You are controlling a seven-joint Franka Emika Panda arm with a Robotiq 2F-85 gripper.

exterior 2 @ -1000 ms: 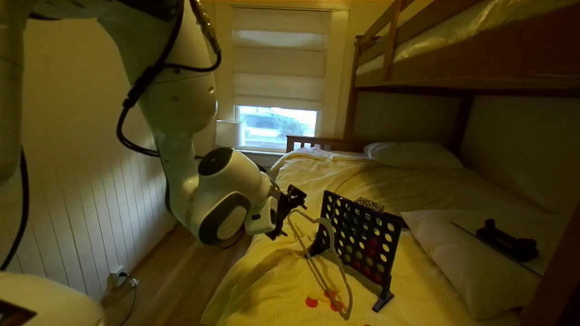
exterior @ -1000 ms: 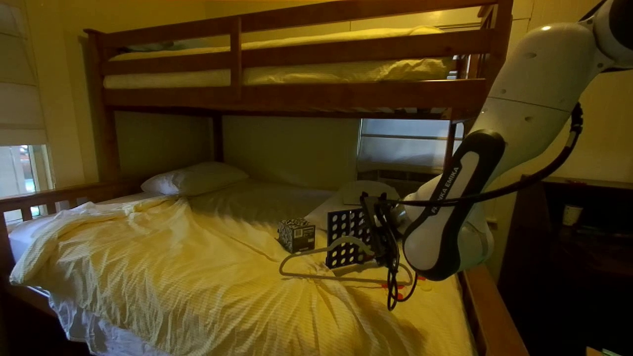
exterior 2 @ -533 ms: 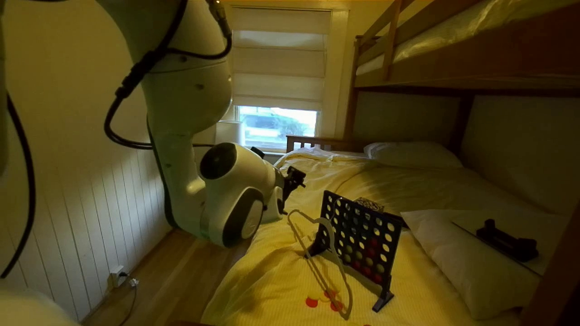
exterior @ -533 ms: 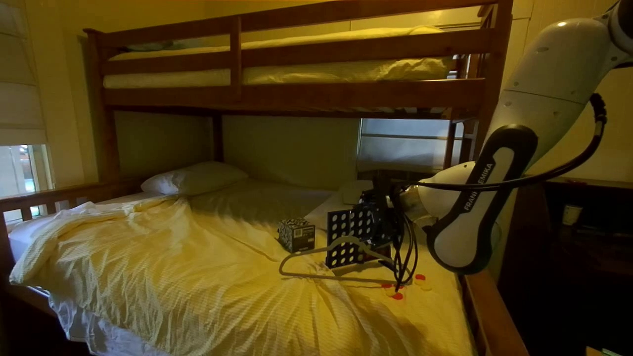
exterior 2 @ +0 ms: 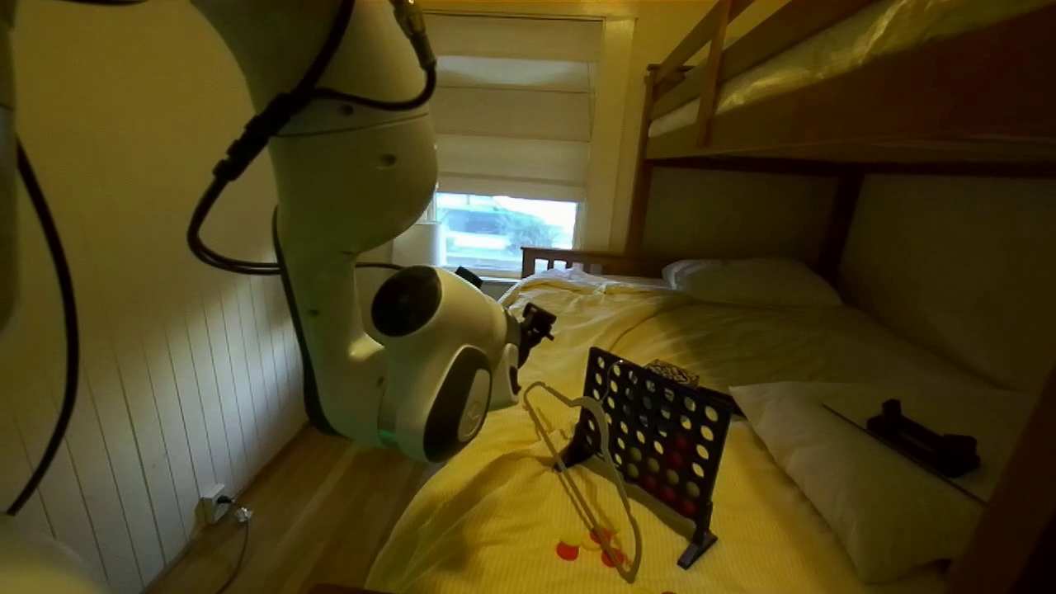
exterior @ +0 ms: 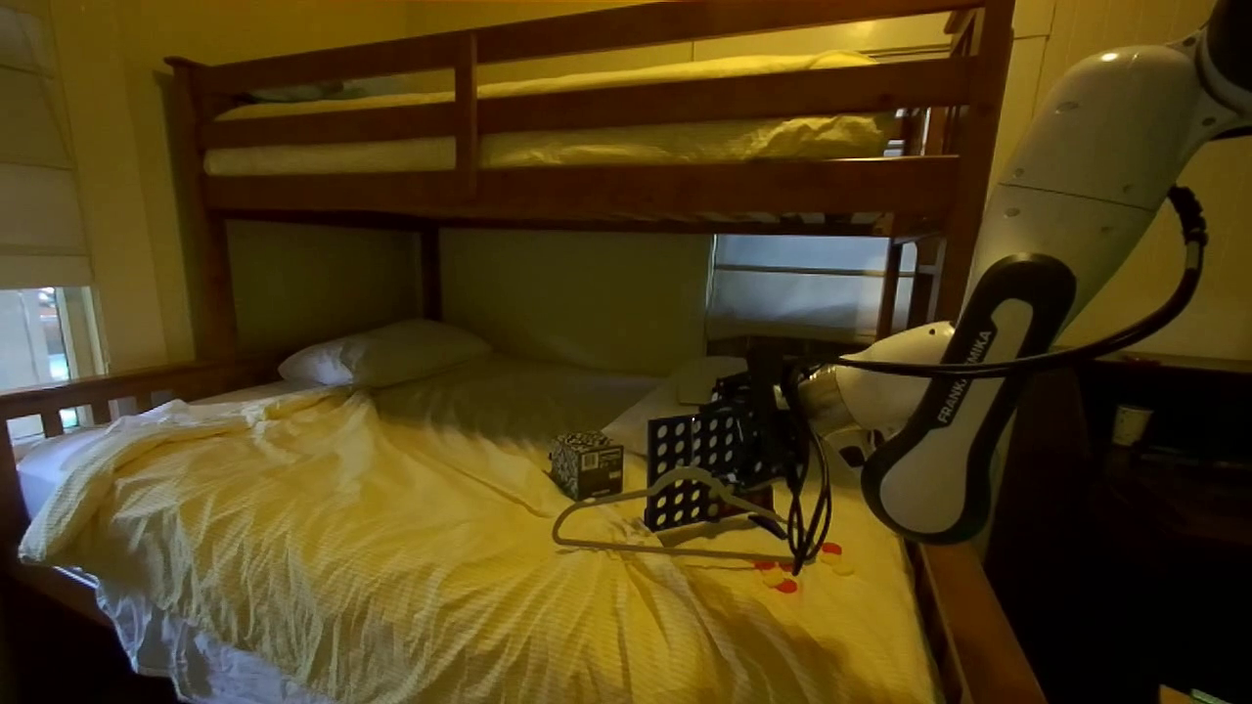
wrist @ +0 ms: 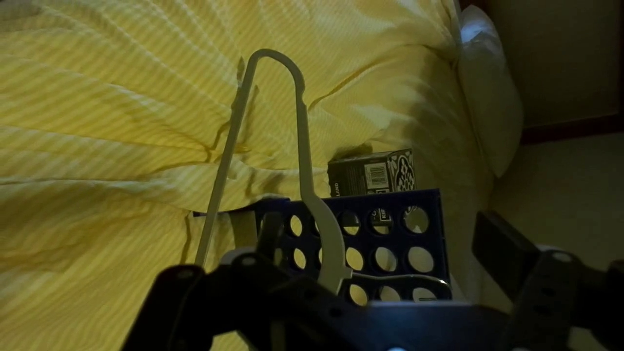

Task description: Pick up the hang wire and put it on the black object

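Observation:
The pale hanger [exterior: 685,473] leans upright at the near side of the black grid board [exterior: 669,445] on the yellow bed. In an exterior view, the hanger [exterior 2: 615,470] has its thin hook at the top edge of the board [exterior 2: 652,421]; I cannot tell whether it hooks over. My gripper [exterior 2: 538,326] is above and to the left of the hanger there, apart from it. In the wrist view my gripper [wrist: 385,239] has its fingers wide apart and holds nothing. The hanger [wrist: 302,136] and board [wrist: 402,241] show beyond the fingers, which hide the hanger's lower part.
A dark patterned box [exterior: 587,467] stands behind the board, also in the wrist view [wrist: 351,173]. Red and yellow discs [exterior 2: 568,550] lie by the hanger. A pillow [exterior 2: 792,437] bears a flat panel with a black item [exterior 2: 922,437]. The upper bunk [exterior: 587,186] overhangs the bed.
My arm and gripper have drawn back from the hanger and board, and the wrist has risen and turned. Most motion came before half a second ago. The hanger and board have not moved.

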